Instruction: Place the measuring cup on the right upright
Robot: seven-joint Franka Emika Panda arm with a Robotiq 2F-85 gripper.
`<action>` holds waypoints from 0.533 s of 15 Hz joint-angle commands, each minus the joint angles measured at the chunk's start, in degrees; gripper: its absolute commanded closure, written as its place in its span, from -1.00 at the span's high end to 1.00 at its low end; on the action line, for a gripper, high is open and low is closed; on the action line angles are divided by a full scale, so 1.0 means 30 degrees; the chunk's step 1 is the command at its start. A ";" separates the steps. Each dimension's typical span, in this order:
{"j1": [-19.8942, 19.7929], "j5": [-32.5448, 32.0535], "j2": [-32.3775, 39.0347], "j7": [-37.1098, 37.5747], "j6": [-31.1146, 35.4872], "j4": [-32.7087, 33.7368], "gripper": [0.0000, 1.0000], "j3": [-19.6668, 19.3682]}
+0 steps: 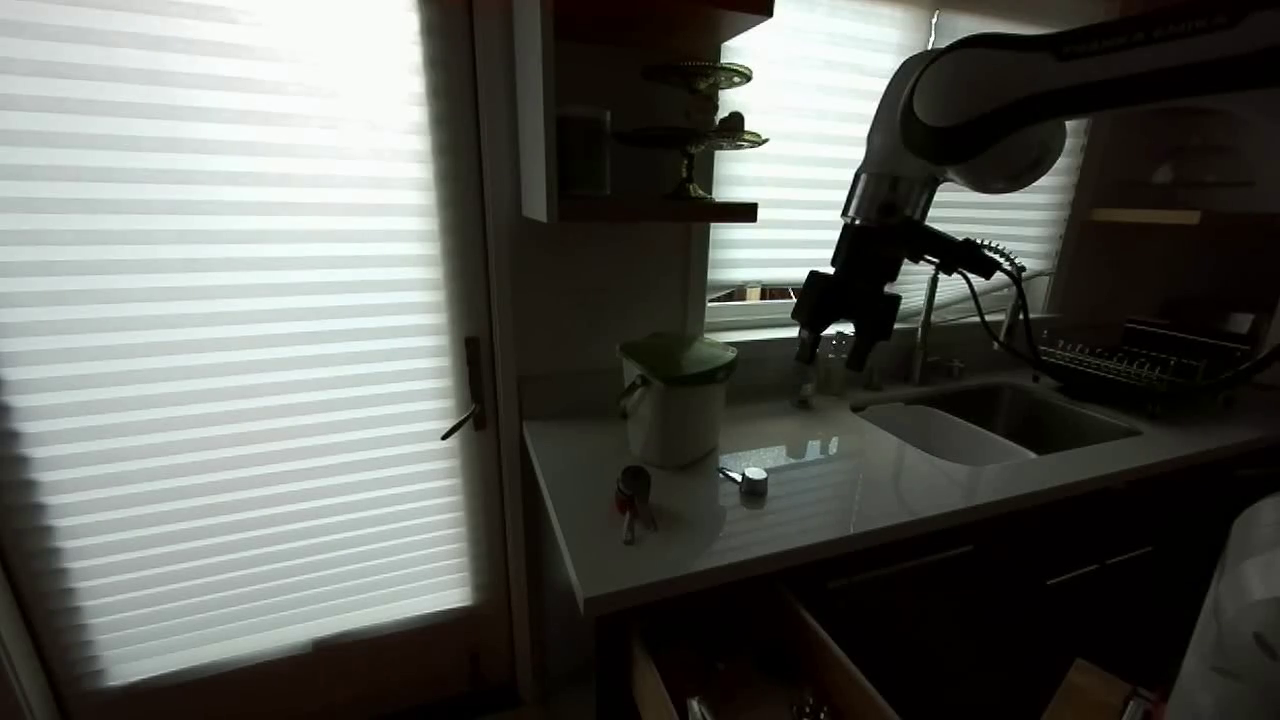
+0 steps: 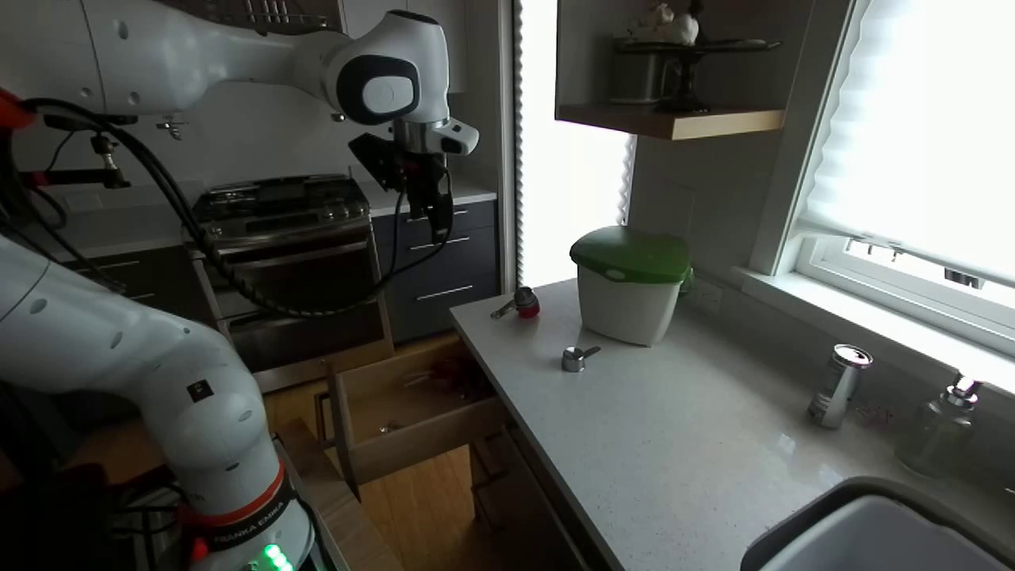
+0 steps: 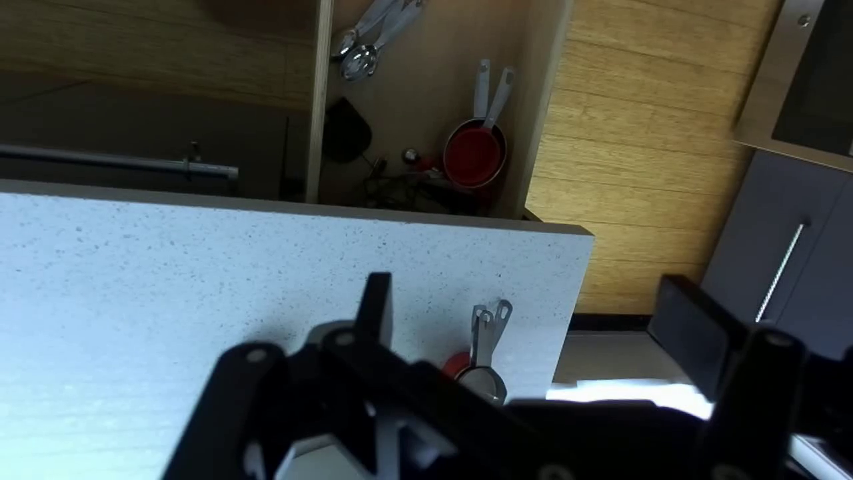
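Note:
The measuring cup [image 1: 754, 482] is small and shiny with a short handle. It sits on the countertop in both exterior views [image 2: 572, 359], in front of the tall pale container. I cannot tell which way its mouth faces. In the wrist view a grey rounded edge [image 3: 325, 329] behind a finger may be part of it; the rest is hidden. A darker stack of cups with red [image 1: 633, 490] lies near the counter's end, also in an exterior view [image 2: 526, 303] and the wrist view [image 3: 481, 383]. My gripper [image 1: 833, 355] is open and empty, above the counter, fingers wide apart [image 3: 530, 293].
The pale container with a green lid [image 2: 630, 297] stands behind the cups. An open drawer [image 2: 420, 434] with utensils juts out below the counter's front edge. A can [image 2: 839, 388], a soap bottle [image 2: 936, 428] and a sink basin [image 1: 940, 432] lie further along. A shelf [image 2: 674, 120] hangs above.

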 commanded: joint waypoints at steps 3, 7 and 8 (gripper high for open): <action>-0.1439 -0.1689 0.2708 0.0876 0.3030 0.1075 1.00 0.0598; -0.2240 -0.4019 0.5694 0.2325 0.5507 0.1707 1.00 0.0948; -0.2296 -0.4496 0.6436 0.2555 0.6097 0.1770 1.00 0.0907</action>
